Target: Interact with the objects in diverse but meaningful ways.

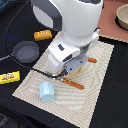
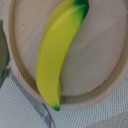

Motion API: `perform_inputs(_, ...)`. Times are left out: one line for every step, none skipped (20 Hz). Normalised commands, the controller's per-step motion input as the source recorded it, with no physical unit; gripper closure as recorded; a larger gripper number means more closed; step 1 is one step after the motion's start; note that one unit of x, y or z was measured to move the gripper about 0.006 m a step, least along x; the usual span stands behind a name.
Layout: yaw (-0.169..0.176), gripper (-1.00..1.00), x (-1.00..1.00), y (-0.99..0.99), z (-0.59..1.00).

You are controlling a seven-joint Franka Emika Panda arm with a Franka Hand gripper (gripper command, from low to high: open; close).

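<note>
Right now the yellow banana (image 2: 54, 55) fills my wrist view: smooth, glossy plastic with green tips, lying in a shallow round wooden dish (image 2: 102, 60) whose pale grain and raised rim show all around it. Its long axis runs on a diagonal across the dish, one tip close against the rim, the other reaching toward the far side. I judge the gripper (image 1: 70, 72) sits almost directly above it, so the fruit lies straight below the camera and any descent would want the fingers set across that diagonal, not along it. The fingers are apart. Outward from there, the dish rests on a ribbed beige placemat (image 1: 100, 87) that covers the middle of the dark counter. On the mat's near corner stands the light blue cup (image 1: 47, 91), blocky and matte. An orange stick-like piece (image 1: 74, 83) lies just beside the arm; I cannot identify it. Off the mat, toward the counter's edge at the exterior view's left, are the dark grey pot (image 1: 26, 51), round and shallow, the orange-brown bread loaf (image 1: 42, 34) beyond it, and the flat yellow packet (image 1: 9, 77) with its red mark.
</note>
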Motion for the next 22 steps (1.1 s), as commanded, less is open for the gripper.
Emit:
perform_inputs(0.0,-1.0,-0.37,0.51,-0.16)
perform_inputs(0.0,-1.0,-0.38,0.49,-0.17)
perform_inputs(0.0,-1.0,-0.38,0.49,-0.17)
perform_inputs(0.002,-1.0,-0.38,0.48,-0.18)
perform_inputs(0.003,-1.0,-0.37,0.47,-0.19)
perform_inputs(0.003,-1.0,-0.36,0.46,-0.2)
perform_inputs(0.002,-1.0,-0.36,0.45,-0.23)
perform_inputs(0.005,-1.0,-0.35,0.44,-0.25)
perform_inputs(0.009,-1.0,-0.33,0.43,-0.26)
perform_inputs(0.01,-1.0,-0.34,0.39,-0.27)
perform_inputs(0.011,-1.0,-0.35,0.36,-0.28)
perform_inputs(0.014,-1.0,-0.34,0.35,-0.31)
perform_inputs(0.016,-1.0,-0.35,0.33,-0.33)
perform_inputs(0.018,-1.0,-0.33,0.34,-0.34)
perform_inputs(0.024,-1.0,-0.3,0.34,-0.33)
perform_inputs(0.025,-1.0,-0.31,0.33,-0.34)
perform_inputs(0.025,-1.0,-0.31,0.32,-0.32)
perform_inputs(0.021,-1.0,-0.32,0.32,-0.3)
perform_inputs(0.016,-1.0,-0.31,0.3,-0.28)
perform_inputs(0.014,-1.0,-0.31,0.28,-0.26)
perform_inputs(0.013,-1.0,-0.29,0.28,-0.23)
perform_inputs(0.013,-1.0,-0.28,0.28,-0.22)
